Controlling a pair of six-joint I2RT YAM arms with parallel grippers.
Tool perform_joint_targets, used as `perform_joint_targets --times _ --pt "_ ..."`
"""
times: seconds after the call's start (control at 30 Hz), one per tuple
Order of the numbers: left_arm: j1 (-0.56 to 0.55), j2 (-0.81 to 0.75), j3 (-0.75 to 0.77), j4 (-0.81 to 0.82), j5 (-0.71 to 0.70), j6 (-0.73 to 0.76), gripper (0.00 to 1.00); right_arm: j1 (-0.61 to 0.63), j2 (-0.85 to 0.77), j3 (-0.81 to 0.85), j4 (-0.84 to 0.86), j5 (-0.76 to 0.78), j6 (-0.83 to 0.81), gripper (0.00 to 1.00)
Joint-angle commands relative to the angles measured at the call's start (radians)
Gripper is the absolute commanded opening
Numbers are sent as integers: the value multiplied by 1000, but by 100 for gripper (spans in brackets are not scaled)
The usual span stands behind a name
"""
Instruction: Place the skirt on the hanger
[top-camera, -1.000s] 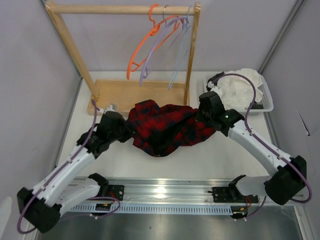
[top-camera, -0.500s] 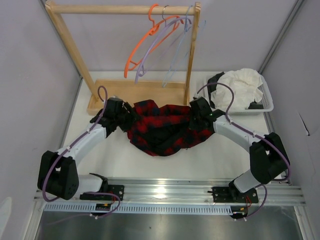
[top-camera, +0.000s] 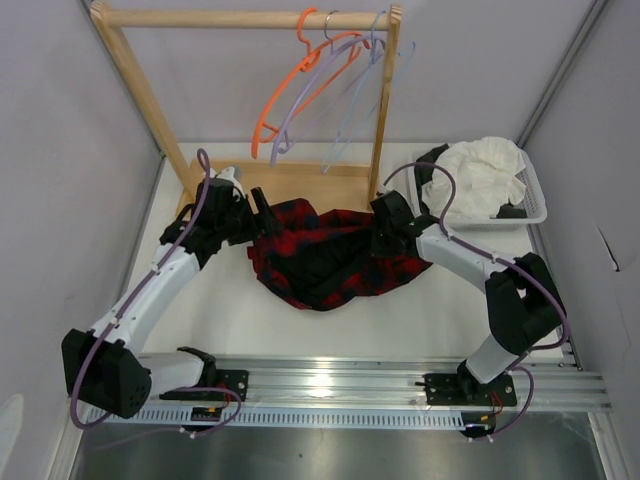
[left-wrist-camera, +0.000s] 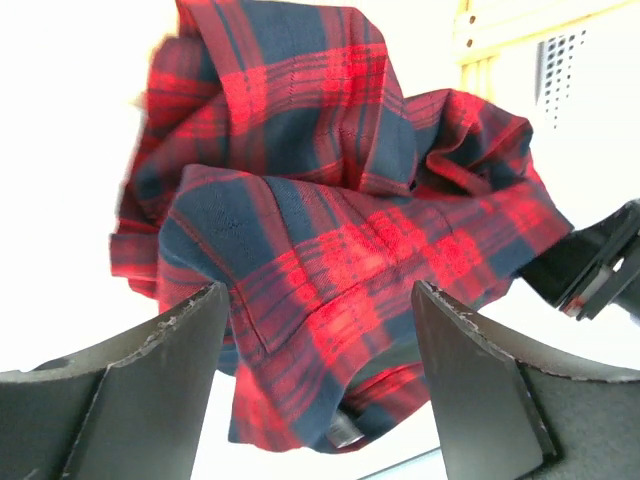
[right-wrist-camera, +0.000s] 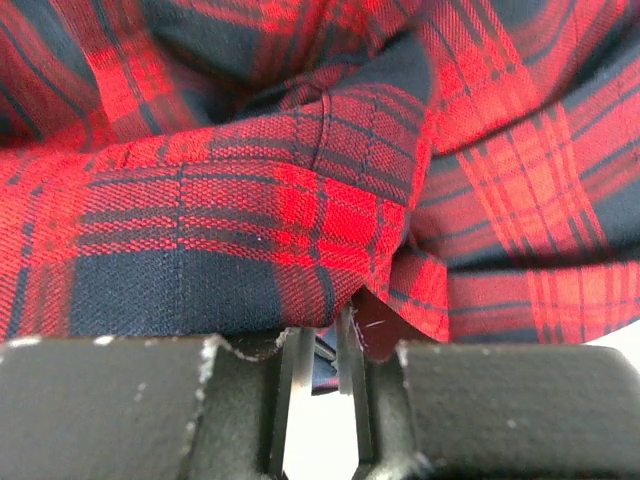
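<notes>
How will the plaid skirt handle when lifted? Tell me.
The skirt likely flops and drapes: it lies crumpled in deep folds. Probably light, thin woven cloth. Unlikely to roll; pushed, it would bunch on the table.

Count, overhead view:
- 1 plaid skirt (top-camera: 330, 262), centre frame
- 3 hangers on rail, upper centre: 1 orange hanger (top-camera: 298, 87), 1 lavender hanger (top-camera: 310, 108), 1 pale blue hanger (top-camera: 350, 115)
- 1 wooden rack (top-camera: 200, 18), upper left to upper centre
- 1 white basket (top-camera: 538, 195), right edge
- 1 white garment (top-camera: 485, 175) inside it
- 2 robot arms: left arm (top-camera: 150, 295) lower left, right arm (top-camera: 470, 262) lower right
- 1 table (top-camera: 230, 320)
</notes>
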Motion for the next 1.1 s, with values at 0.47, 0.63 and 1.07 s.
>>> perform_joint_targets --times 0.47,0.63,1.07 --pt "-337 -71 92 -313 -434 333 77 -32 43 130 -4 -17 -23 10" --pt "-391 -31 109 -364 -581 334 77 -34 38 130 -4 -25 -23 10" --pt "-402 108 147 -316 -696 342 74 -37 10 121 0 -39 -26 10"
